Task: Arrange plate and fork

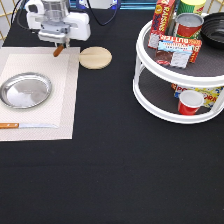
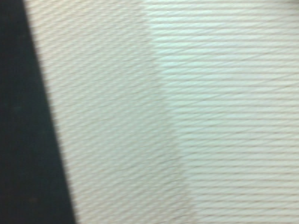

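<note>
Your claw [image 1: 58, 44] sits at the exterior view's top left, above the far edge of the placemat [image 1: 30, 125]. A brown-orange handle pokes out below it at a slant: that is the fork [image 1: 59, 50], and the claw is closed on it. The tines are hidden by the claw body, so you cannot tell how they point. Whether the handle end touches the placemat cannot be judged either.

The wrist view gives you only the ribbed pale weave of the placemat [image 2: 206, 115] and a dark strip of worktop [image 2: 11, 125] beside its edge.

Just beside the claw, toward the exterior view's right, a round tan wooden disc [image 1: 95, 57] lies flat on the black worktop [image 1: 115, 175], close to the placemat's corner.

Below the claw, the plate [image 1: 25, 90] lies flat on the placemat, toward its left side, well apart from the fork. Nearer the exterior view's bottom, a knife [image 1: 27, 125] with an orange handle lies across the placemat, blade pointing to the exterior view's right, apart from the plate.

At the exterior view's right you have a white two-tier turntable [image 1: 150, 92]. Its upper tier carries boxes, a can [image 1: 189, 25] and a dark bowl [image 1: 216, 27]; the lower tier holds a red cup [image 1: 190, 102] standing upright and a printed packet.
</note>
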